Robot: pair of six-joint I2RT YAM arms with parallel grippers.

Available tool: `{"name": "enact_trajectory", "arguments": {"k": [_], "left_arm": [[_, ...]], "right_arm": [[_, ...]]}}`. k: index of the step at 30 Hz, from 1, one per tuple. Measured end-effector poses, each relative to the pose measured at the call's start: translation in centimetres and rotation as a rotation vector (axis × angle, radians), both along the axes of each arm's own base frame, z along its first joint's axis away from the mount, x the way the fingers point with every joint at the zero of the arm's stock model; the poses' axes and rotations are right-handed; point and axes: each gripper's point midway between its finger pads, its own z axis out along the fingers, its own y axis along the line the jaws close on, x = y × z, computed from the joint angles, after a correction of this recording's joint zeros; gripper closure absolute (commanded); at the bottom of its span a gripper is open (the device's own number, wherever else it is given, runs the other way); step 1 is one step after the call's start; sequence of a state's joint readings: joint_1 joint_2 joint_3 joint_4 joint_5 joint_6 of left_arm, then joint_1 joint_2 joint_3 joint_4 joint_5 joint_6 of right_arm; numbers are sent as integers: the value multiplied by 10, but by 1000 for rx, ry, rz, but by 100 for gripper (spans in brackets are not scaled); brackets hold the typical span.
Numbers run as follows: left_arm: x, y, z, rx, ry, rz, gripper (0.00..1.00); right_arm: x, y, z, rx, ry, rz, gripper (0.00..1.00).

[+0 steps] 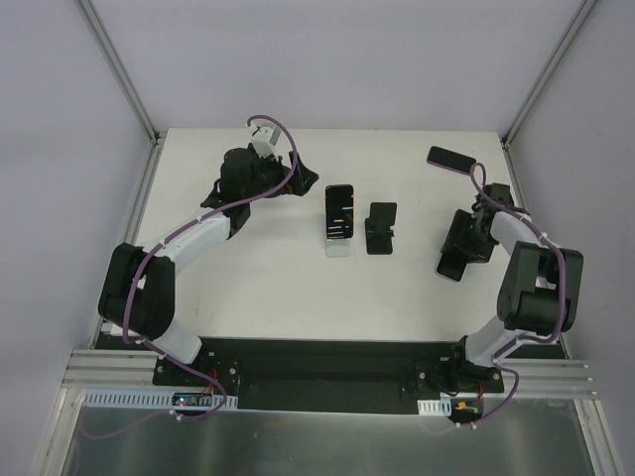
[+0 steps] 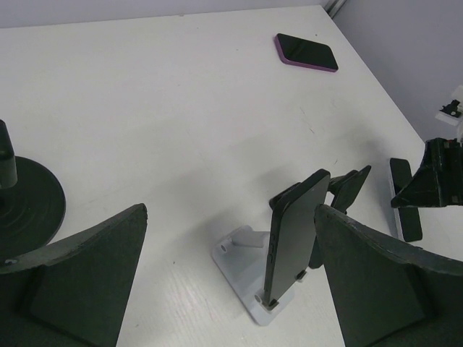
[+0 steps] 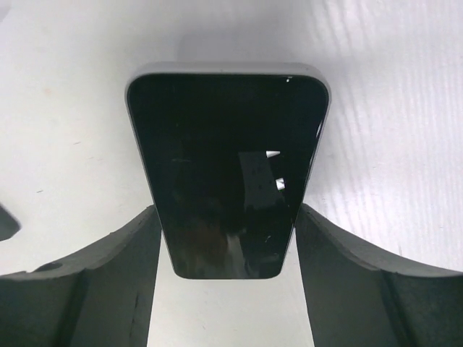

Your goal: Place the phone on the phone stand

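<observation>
A black phone (image 1: 339, 210) leans upright on a white stand (image 1: 338, 246) at mid table; both show in the left wrist view, phone (image 2: 293, 238) and stand (image 2: 242, 264). An empty black stand (image 1: 381, 226) is just right of it, also in the left wrist view (image 2: 351, 189). My left gripper (image 1: 298, 178) is open and empty, left of the white stand (image 2: 231, 213). My right gripper (image 1: 461, 243) is low at the right, shut on the sides of a second black phone (image 3: 228, 159) that lies about flat at the table (image 1: 452, 266).
A third phone in a purple case (image 1: 450, 159) lies flat at the far right, also in the left wrist view (image 2: 306, 52). A black round base (image 2: 22, 202) sits at the left edge of the left wrist view. White enclosure walls ring the table.
</observation>
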State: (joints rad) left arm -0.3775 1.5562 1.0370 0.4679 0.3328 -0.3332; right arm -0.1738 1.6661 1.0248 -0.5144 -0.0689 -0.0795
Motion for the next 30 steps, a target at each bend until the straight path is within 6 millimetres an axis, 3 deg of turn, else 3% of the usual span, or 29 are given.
{"name": "enact_trajectory", "arguments": {"k": [14, 25, 30], "left_arm": [[1, 0, -5, 4, 11, 0, 4], [2, 2, -5, -7, 20, 9, 4], [4, 5, -4, -10, 20, 18, 4]], "right_arm": [[29, 58, 72, -49, -450, 156, 99], [38, 119, 133, -128, -747, 286, 99], [43, 156, 156, -139, -870, 328, 99]]}}
